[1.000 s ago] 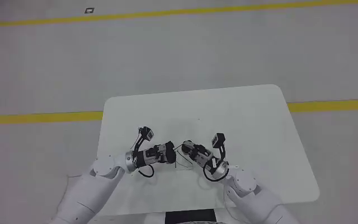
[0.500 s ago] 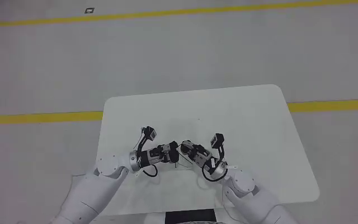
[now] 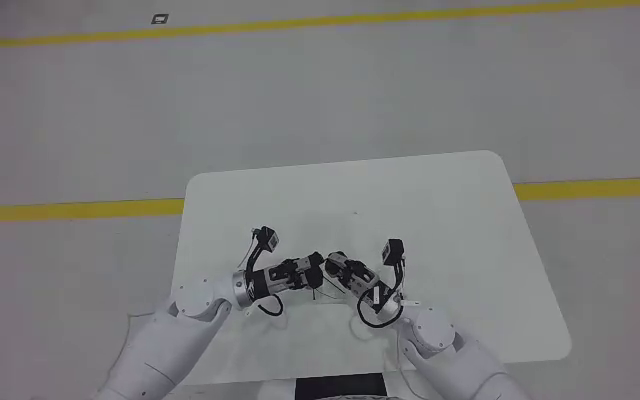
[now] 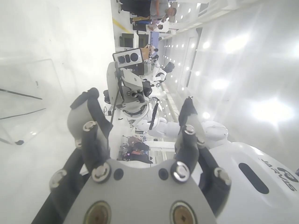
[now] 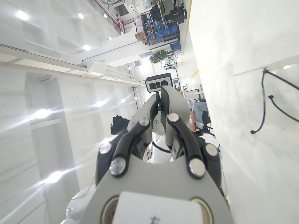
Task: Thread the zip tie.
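Near the table's [image 3: 450,200] 7 o'clock: left gripper [image 4: 140,96] spread wide, right gripper [image 5: 162,94] pinched, apparently on the zip tie [image 4: 109,127]. Risk of its thin tail flexing aside, dodging the grasp.

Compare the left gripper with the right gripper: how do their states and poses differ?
The left gripper is open, fingers wide apart; the right gripper is shut, fingers pressed together. The left gripper points toward the robot's right, the right gripper toward its left. Shared: both hang over the table, tips nearly meeting.
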You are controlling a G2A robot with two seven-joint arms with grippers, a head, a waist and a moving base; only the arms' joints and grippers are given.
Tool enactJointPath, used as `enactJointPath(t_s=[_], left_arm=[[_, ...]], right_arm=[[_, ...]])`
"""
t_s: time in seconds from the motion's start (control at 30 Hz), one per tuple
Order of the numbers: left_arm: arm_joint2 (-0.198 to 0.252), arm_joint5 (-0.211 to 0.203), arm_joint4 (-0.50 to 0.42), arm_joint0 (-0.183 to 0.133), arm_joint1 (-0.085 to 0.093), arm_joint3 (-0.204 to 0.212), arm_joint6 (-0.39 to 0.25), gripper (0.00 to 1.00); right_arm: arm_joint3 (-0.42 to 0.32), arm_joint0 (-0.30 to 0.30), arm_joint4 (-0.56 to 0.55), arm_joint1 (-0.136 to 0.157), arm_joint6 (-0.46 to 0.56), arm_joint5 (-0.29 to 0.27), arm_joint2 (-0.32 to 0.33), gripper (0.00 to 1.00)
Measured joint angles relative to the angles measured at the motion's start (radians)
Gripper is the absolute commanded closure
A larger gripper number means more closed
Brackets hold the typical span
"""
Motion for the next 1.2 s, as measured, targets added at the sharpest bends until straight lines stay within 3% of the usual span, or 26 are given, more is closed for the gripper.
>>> enactJointPath(t_s=[0.47, 1.2], left_arm=[[0.008, 0.004, -0.006, 0.005, 0.002, -0.001, 0.008, 0.67], [0.018, -0.003, -0.009, 0.018, 0.004, -0.005, 0.036, 0.72]], right_arm=[[-0.019, -0.029, -0.055, -0.004, -0.02, -0.005, 0.011, 1.0], [-0.028, -0.067, -0.092, -0.006, -0.007, -0.025, 0.034, 1.0]])
